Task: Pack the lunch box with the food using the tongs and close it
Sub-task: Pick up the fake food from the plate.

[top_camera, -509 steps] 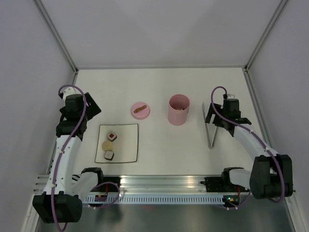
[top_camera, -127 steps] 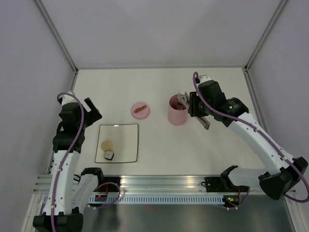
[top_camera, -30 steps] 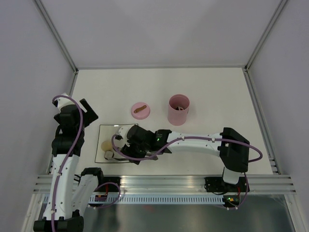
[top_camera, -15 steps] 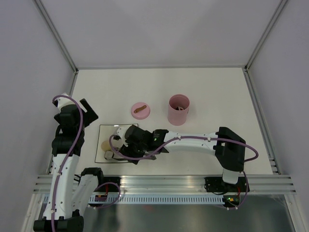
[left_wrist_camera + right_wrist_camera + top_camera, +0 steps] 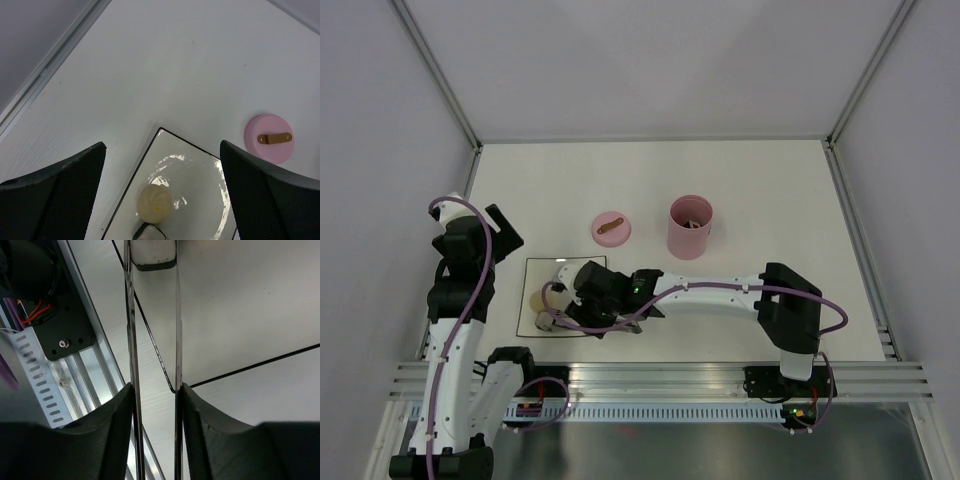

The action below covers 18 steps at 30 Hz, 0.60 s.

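You have a white table (image 5: pixel 770 190), enclosed by walls on three sides. Three items rest directly on it. The pink lunch box (image 5: pixel 688 243) stands upright, uncovered. Its lid (image 5: pixel 611 227) lies flat just left of the lunch box, strip handle up, not touching it. The white square plate (image 5: pixel 542 272) lies further left of the lunch box, toward the table's near edge.

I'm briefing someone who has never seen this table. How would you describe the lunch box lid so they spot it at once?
On the white table, look just beyond the far right corner of the square white plate, left of the tall pink lunch box. The lid is the flat round pink disc lying there, and it alone has a brown strip handle on top.
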{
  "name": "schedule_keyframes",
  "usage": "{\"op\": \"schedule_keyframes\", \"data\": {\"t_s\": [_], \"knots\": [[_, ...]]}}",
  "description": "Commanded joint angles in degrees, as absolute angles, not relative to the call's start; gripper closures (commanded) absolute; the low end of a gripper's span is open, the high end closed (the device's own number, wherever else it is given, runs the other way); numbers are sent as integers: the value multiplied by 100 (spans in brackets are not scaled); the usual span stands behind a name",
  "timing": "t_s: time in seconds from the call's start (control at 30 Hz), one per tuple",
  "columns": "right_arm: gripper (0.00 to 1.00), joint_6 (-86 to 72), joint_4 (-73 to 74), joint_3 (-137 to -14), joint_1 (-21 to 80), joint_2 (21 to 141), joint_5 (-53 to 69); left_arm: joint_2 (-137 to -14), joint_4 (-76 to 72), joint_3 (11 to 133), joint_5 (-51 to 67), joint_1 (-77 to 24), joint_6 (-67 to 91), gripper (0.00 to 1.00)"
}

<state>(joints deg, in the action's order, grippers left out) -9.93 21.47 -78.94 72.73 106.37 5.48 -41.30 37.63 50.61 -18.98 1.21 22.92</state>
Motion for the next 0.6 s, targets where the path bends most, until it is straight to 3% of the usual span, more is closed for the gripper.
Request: {"op": "schedule_keyframes", "data": {"t_s": [0.0,0.13,0.37,0.57], "knots": [[57,-932,2065,-8183,7330,10653,448,-4148,3691,5071,-1846,132,2197,0],[70,-905,2197,-8078,7321,10512,325,-4148,3691,5071,-1846,132,2197,0],[74,-1002,2293,-7840,7286,9818,79,-4157,3683,5071,-1854,132,2197,0],[75,-1107,2302,-7375,6935,8853,553,-4166,3683,5063,-1854,141,2197,0]]}}
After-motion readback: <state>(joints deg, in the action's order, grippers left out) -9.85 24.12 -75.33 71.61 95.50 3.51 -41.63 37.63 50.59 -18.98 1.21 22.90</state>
